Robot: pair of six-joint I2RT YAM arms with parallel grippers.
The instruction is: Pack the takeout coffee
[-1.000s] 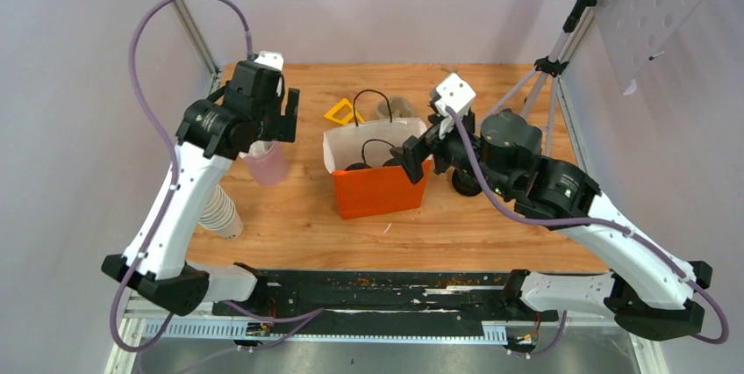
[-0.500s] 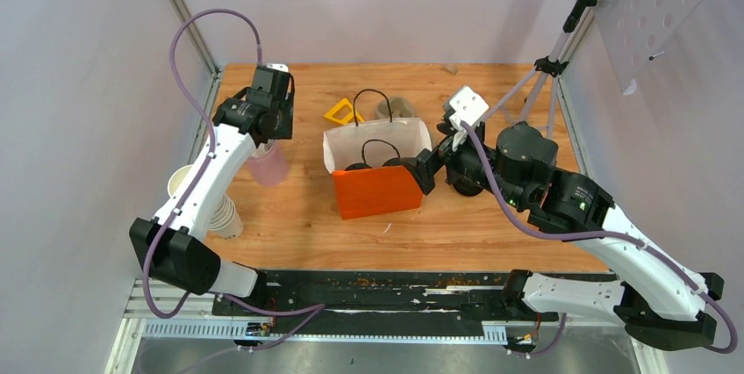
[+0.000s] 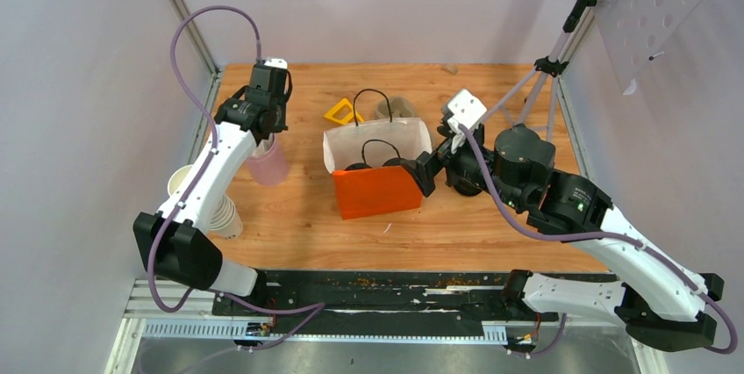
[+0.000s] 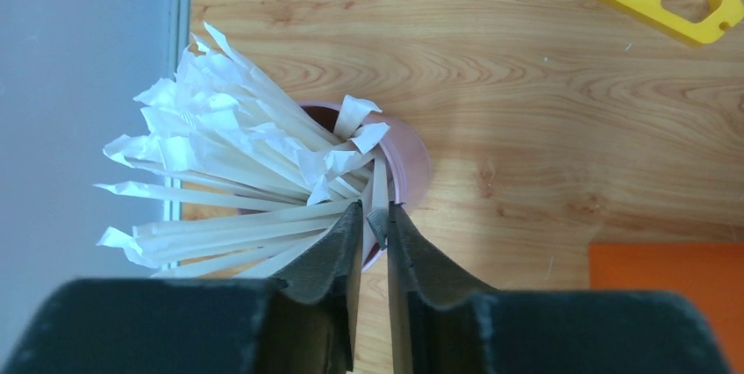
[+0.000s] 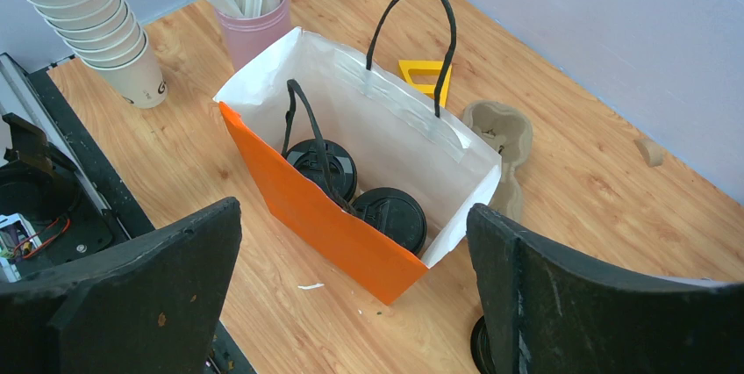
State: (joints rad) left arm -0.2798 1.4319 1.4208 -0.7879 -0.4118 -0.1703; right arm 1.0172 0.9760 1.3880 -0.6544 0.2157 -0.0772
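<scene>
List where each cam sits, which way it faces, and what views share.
Top external: above, behind the bases, looking down on table; both arms visible.
Left wrist: above pink cup, facing down; left gripper pinches a straw.
Right wrist: beside orange bag, looking into it; open right gripper frames view.
Shared: cup, bag, yellow triangle.

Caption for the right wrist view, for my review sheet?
Open right gripper faces the orange paper bag, two black-lidded cups standing inside, cup carrier behind it.
</scene>
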